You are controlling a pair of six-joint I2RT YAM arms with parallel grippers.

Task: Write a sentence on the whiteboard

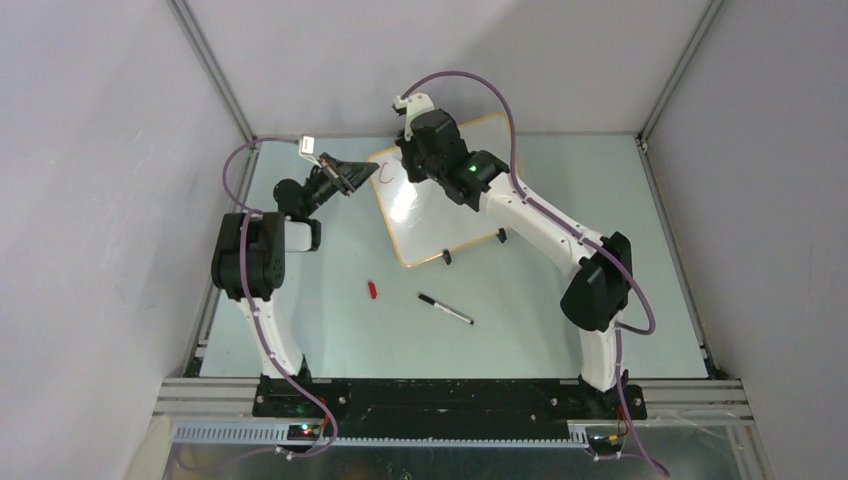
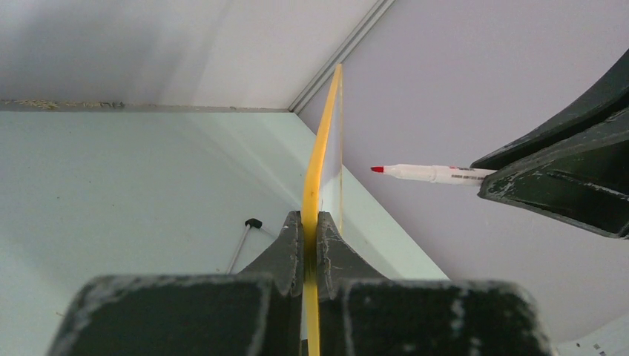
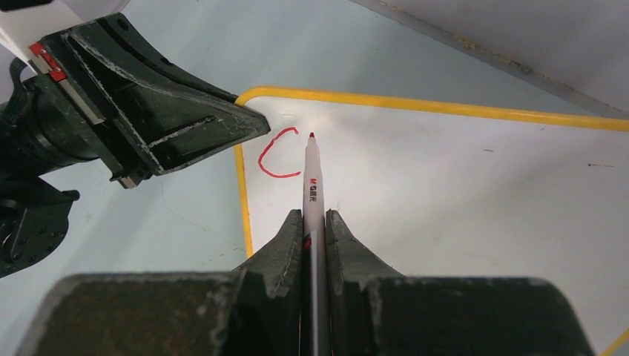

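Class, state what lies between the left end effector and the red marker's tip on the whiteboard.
A red letter C, written on the whiteboard; the right wrist view shows it.

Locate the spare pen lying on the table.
In the top view the spare pen lies on the table, between the whiteboard and the near edge, a small red piece to its left.

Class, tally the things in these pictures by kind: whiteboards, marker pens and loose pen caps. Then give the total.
Whiteboards: 1, the glossy white rectangular whiteboard with a yellow-orange rim.
Marker pens: 2, the red-tipped white marker in the right gripper and the black-capped white marker lying loose.
Loose caps: 1, the small red cap.
Total: 4.
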